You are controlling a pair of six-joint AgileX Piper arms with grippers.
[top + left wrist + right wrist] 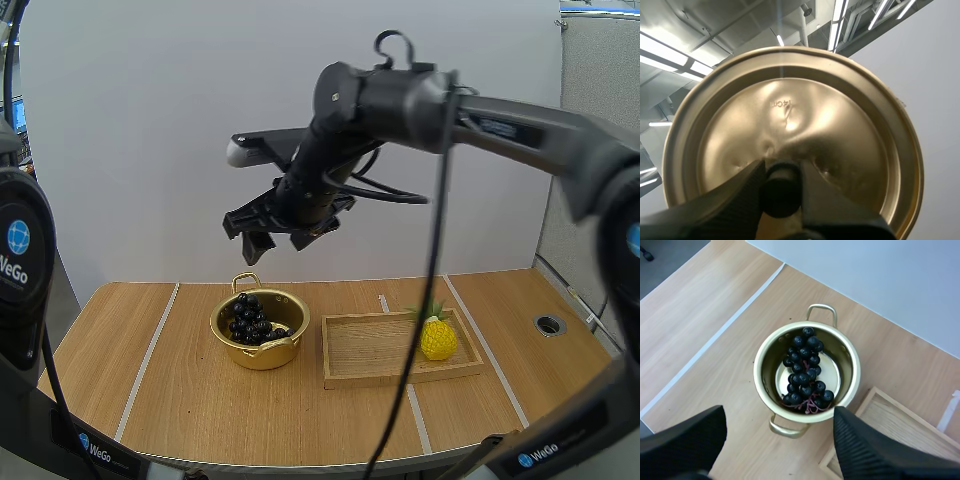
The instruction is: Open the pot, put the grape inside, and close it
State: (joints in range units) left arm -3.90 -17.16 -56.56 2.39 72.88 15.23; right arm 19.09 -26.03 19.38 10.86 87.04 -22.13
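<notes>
The gold pot [262, 355] stands without a lid on the table's left middle, and a bunch of dark grapes [255, 318] lies inside it. My right gripper [272, 242] hangs open well above the pot, with nothing between its fingers. In the right wrist view the same pot [760, 362] and grapes [805, 372] lie straight below my right gripper [779, 415], whose fingers stand wide apart. The left wrist view looks at the gold lid [805, 115] from its top side. There my left gripper [781, 172] is shut on the lid's black knob [781, 195].
A wooden tray [370, 350] lies just right of the pot with a small yellow pineapple [438, 338] on its right end. The tray's corner [880, 430] sits close beside the pot. A round hole [549, 324] marks the table's far right.
</notes>
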